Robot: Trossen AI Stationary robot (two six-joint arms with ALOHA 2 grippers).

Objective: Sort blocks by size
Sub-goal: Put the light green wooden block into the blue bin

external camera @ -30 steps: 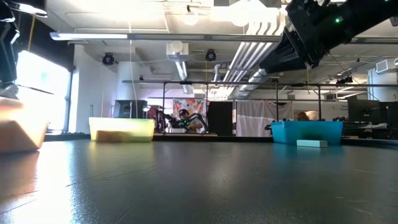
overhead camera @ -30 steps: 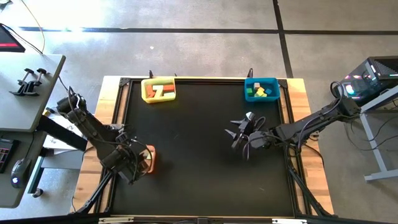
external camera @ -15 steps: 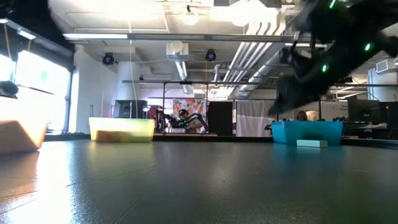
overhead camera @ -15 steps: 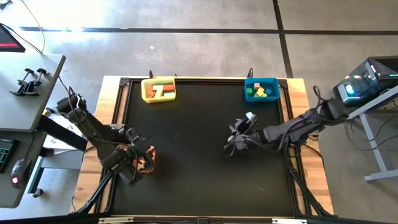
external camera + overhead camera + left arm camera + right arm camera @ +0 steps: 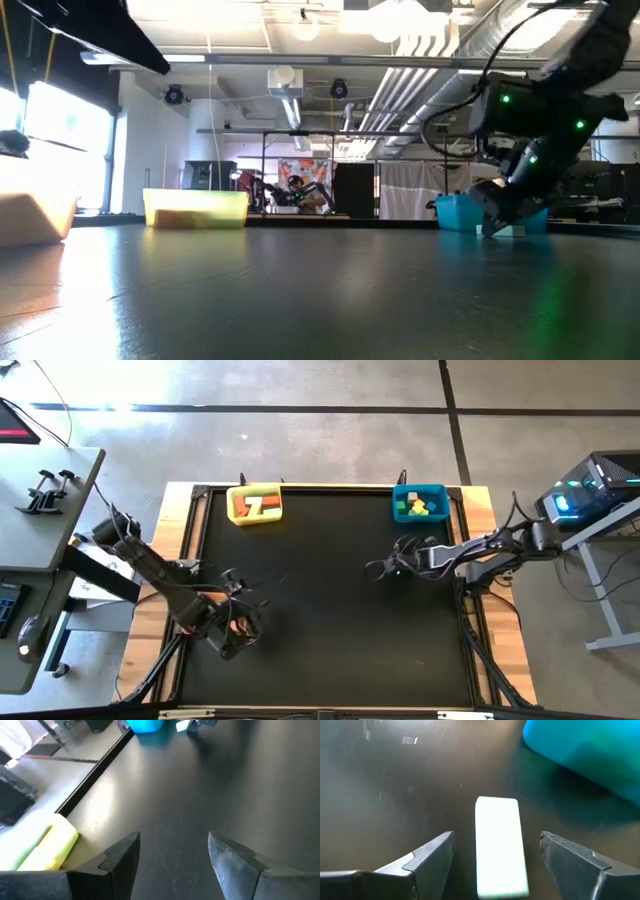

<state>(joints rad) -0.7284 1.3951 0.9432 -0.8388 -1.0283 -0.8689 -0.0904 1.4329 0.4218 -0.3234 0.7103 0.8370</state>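
While the right gripper point(image 5: 497, 865) stands with fingers wide apart on either side of a pale mint block point(image 5: 500, 845) lying flat on the black table point(image 5: 320, 630) near the blue bin point(image 5: 419, 503), the left gripper point(image 5: 172, 865) hangs empty, fingers apart, over the mat.

A workshop hall around our black surface point(image 5: 320, 620)

From above we see a grey concrete floor point(image 5: 300, 440) crossed by dark tape lines, a grey side desk point(image 5: 45, 510) at one side and a computer case with glowing lights point(image 5: 600, 480) at the other. Looking level across the room, we find a white ceiling point(image 5: 250, 30) with bright lamps point(image 5: 400, 20), pale ducts and pipes point(image 5: 410, 85), a brightly lit window point(image 5: 65, 130), a dark metal frame point(image 5: 350, 135), and a colourful poster point(image 5: 300, 170) on the far wall.
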